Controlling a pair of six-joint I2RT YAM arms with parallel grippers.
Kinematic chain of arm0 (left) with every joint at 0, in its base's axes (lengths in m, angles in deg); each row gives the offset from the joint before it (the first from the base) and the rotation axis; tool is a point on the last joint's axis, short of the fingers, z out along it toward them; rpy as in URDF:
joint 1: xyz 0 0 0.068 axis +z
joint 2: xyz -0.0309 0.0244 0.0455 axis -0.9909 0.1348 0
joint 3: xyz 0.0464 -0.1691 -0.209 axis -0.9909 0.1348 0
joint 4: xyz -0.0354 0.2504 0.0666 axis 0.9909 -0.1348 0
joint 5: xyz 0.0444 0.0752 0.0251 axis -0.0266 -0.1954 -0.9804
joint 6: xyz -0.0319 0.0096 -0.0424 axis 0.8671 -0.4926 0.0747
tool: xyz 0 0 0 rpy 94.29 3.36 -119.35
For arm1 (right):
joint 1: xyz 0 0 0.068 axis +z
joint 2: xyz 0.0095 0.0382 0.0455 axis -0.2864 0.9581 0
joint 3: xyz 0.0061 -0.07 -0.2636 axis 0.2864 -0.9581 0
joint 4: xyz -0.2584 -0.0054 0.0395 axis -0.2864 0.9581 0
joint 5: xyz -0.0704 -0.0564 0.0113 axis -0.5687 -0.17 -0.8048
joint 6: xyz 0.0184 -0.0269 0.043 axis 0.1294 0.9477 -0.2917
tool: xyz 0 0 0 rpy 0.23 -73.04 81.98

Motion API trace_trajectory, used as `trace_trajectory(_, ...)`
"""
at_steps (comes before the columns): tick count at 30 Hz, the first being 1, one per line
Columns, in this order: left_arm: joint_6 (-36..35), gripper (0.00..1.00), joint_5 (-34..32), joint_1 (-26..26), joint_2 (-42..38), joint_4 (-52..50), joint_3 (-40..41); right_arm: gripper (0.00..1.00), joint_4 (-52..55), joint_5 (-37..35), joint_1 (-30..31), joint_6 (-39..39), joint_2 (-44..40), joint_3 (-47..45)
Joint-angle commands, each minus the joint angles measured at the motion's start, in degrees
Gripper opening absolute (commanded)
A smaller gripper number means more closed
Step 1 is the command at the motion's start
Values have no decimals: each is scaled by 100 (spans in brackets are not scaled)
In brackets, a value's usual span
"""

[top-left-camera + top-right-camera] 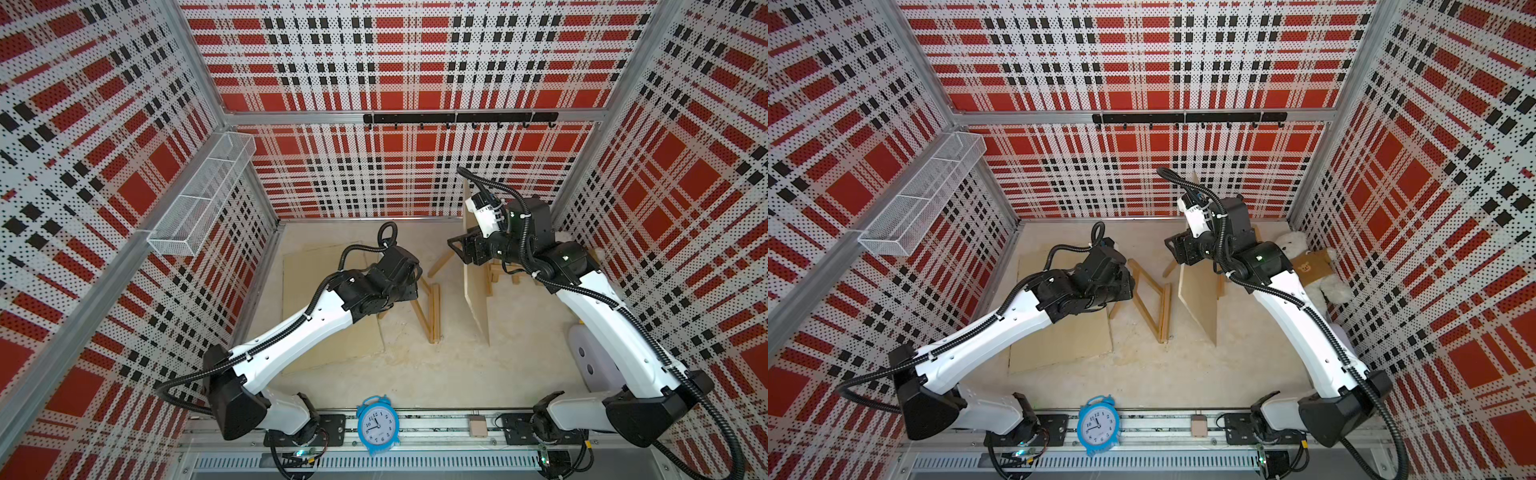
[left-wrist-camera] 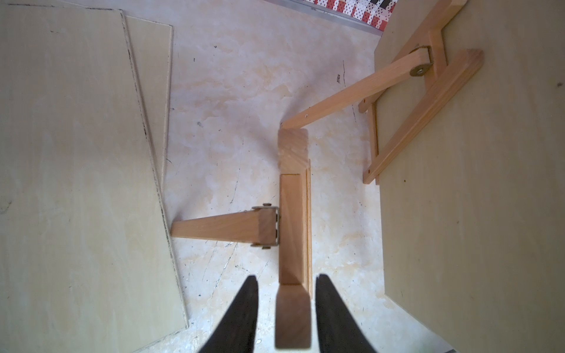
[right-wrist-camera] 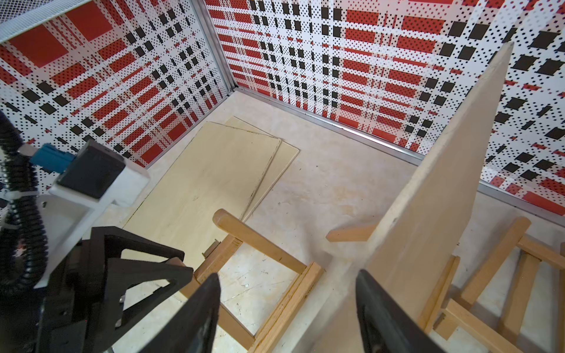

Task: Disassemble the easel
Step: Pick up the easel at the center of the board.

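A small wooden easel (image 1: 432, 311) (image 1: 1154, 303) stands mid-table, its hinged back leg (image 2: 220, 227) reaching toward the flat boards. My left gripper (image 2: 287, 276) hangs over its top bar (image 2: 293, 214), open, one finger on each side, with a clear gap on one side. A second wooden easel (image 1: 500, 274) (image 2: 428, 85) (image 3: 489, 275) stands at the back right with a pale board (image 1: 473, 282) (image 3: 443, 183) leaning upright on it. My right gripper (image 3: 287, 273) is open and empty, high up beside that board's edge. In both top views the left jaws are hidden under the wrist.
Two pale boards (image 1: 328, 332) (image 3: 214, 171) lie flat, overlapping, on the left. A white teddy bear (image 1: 1308, 266) sits at the right wall. A blue alarm clock (image 1: 376, 424) stands at the front rail. A wire basket (image 1: 203, 195) hangs on the left wall, a hook rail (image 1: 457, 118) on the back wall.
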Motion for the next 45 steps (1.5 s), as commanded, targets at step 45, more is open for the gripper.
trace_trajectory(45, -1648, 0, 2998, 1283, -2191, -377, -815, 62, -548, 1815, 844, 1313, -73, 345)
